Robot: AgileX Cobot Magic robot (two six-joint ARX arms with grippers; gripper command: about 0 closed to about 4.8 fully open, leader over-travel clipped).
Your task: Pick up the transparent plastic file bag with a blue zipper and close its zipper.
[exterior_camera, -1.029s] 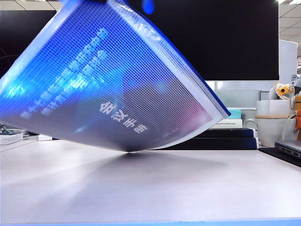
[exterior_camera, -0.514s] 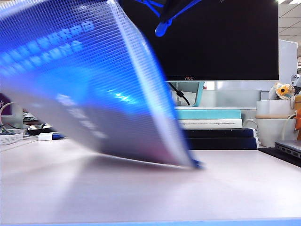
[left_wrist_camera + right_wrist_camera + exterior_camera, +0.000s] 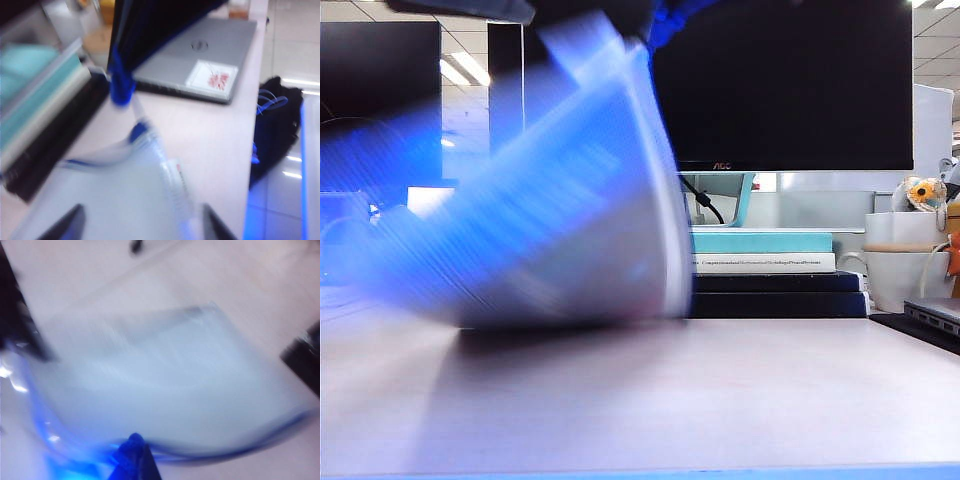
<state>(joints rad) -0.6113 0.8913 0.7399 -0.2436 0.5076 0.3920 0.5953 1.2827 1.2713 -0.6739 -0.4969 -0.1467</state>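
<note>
The file bag (image 3: 560, 230) hangs blurred over the table, its lower edge down near the tabletop. At its top corner my right gripper (image 3: 658, 25) holds the blue zipper. In the right wrist view that gripper (image 3: 135, 452) is shut on the zipper (image 3: 225, 452), a blue strip along the bag's (image 3: 165, 375) near edge. In the left wrist view my left gripper (image 3: 142, 226) stands open, its dark fingertips (image 3: 70, 225) wide apart. The bag (image 3: 120, 195) lies past them, and they do not pinch it. The zipper strip (image 3: 137, 132) runs up to the right gripper's blue tips (image 3: 121, 87).
A stack of books (image 3: 765, 275) sits under the black monitor (image 3: 780, 90) behind the bag. White cups (image 3: 905, 265) and a laptop edge (image 3: 935, 315) stand at the right. The left wrist view shows the grey laptop (image 3: 200, 60), and a black bag (image 3: 275, 130) on the floor off the table edge.
The bag has swung down and leftward and now hangs from its top corner alone, heavily blurred. The bag's left side has dropped, and the books behind it have come into view.
</note>
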